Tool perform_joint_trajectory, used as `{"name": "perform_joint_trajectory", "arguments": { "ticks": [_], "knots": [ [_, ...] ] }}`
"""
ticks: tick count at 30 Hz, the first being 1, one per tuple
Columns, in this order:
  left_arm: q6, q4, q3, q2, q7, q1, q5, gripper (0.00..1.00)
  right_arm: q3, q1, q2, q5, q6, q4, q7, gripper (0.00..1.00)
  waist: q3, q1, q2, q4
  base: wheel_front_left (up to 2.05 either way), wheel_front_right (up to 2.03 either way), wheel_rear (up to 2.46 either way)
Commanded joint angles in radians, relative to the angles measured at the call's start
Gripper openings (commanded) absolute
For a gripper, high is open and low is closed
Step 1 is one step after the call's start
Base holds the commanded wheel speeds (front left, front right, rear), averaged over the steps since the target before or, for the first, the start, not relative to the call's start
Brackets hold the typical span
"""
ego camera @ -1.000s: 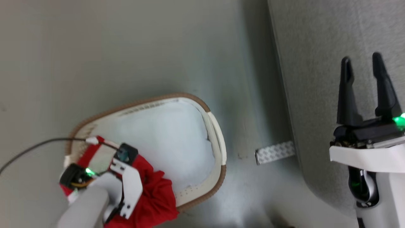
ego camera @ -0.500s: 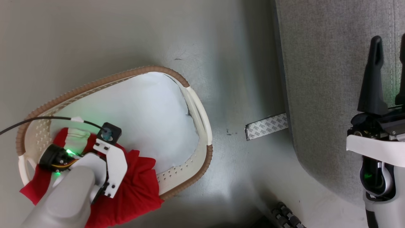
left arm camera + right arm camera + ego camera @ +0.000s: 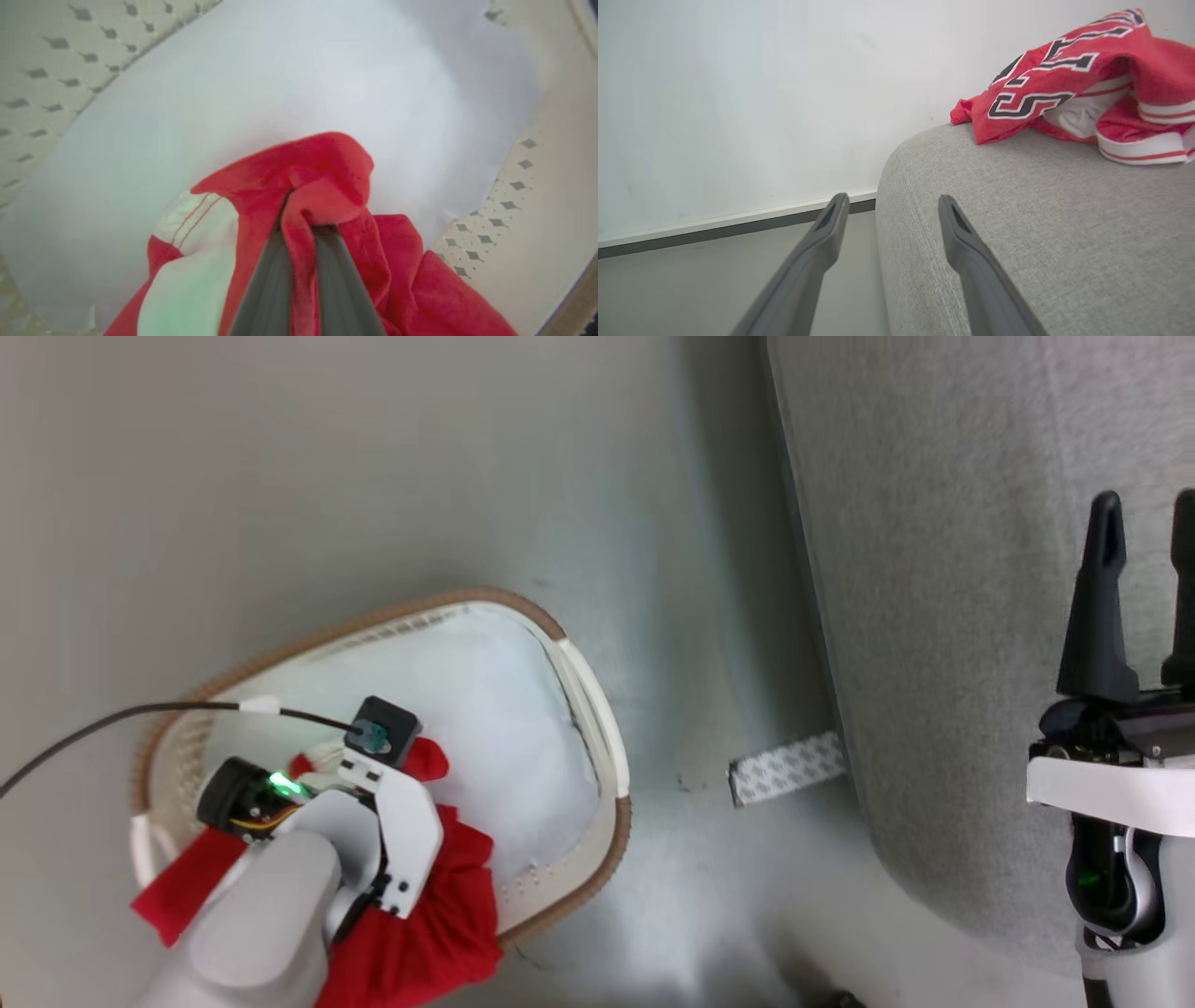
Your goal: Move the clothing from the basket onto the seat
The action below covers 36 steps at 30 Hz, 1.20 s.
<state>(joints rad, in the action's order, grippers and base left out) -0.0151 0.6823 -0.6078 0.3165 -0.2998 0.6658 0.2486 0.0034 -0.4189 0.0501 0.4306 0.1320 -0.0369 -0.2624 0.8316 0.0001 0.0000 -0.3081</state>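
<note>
Your left gripper [image 3: 302, 219] is clamped on a fold of the bright red fabric garment [image 3: 327, 163] bunched around its fingers inside the oval cream-white holed plastic basket [image 3: 509, 186], while your right gripper [image 3: 892, 200], fingers apart and empty, hangs at the edge of the large light-grey upholstered seat [image 3: 1041, 233], with a red lettered jersey [image 3: 1064, 56] lying ahead to its right.

We see a plain red garment [image 3: 327, 168] with a white panel, bunched at the near left end of the oval cream-white laundry basket [image 3: 590, 709] and spilling over its brown-banded rim. One fold of it is pinched between the closed fingers of the left gripper [image 3: 303, 224]. The basket stands on the floor, left of the light-grey upholstered seat [image 3: 934, 569] and apart from it. On the seat's top we find a red jersey [image 3: 1064, 70] with black-and-white lettering and white-striped trim, lying crumpled.
</note>
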Motion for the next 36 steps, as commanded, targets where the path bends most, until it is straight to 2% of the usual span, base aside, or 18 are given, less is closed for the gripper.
{"name": "perform_joint_trajectory", "arguments": {
  "ticks": [1,12,21,28,36],
  "knots": [
    [-0.004,-0.018,0.006,-0.008,0.014,-0.019,0.014,0.00,-0.013,0.020,0.001,-0.012,-0.003,0.009,-0.004,1.00,-0.092,-0.0001,0.0000,0.041,0.00,0.00,0.00],
    [0.002,-0.168,0.014,-0.064,0.076,-0.184,0.109,0.00,-0.066,0.143,0.001,-0.107,-0.003,0.086,-0.004,1.00,-0.432,-0.0001,0.0000,0.155,0.00,0.00,0.00],
    [0.029,-0.378,0.027,-0.059,0.060,-0.308,0.171,0.00,-0.081,0.240,0.001,-0.155,-0.003,0.128,-0.004,1.00,-0.641,-0.0001,0.0000,0.247,0.00,0.00,0.00],
    [0.085,-0.580,0.057,-0.043,0.046,-0.369,0.190,0.00,-0.075,0.306,0.001,-0.161,-0.003,0.157,-0.004,1.00,-0.762,-0.0001,0.0000,0.287,0.00,0.00,0.00],
    [0.145,-0.738,0.092,-0.043,0.052,-0.355,0.179,0.00,-0.054,0.382,0.001,-0.192,-0.003,0.177,-0.004,1.00,-0.854,-0.0001,0.0000,0.309,0.00,0.00,0.00]
  ]
}}
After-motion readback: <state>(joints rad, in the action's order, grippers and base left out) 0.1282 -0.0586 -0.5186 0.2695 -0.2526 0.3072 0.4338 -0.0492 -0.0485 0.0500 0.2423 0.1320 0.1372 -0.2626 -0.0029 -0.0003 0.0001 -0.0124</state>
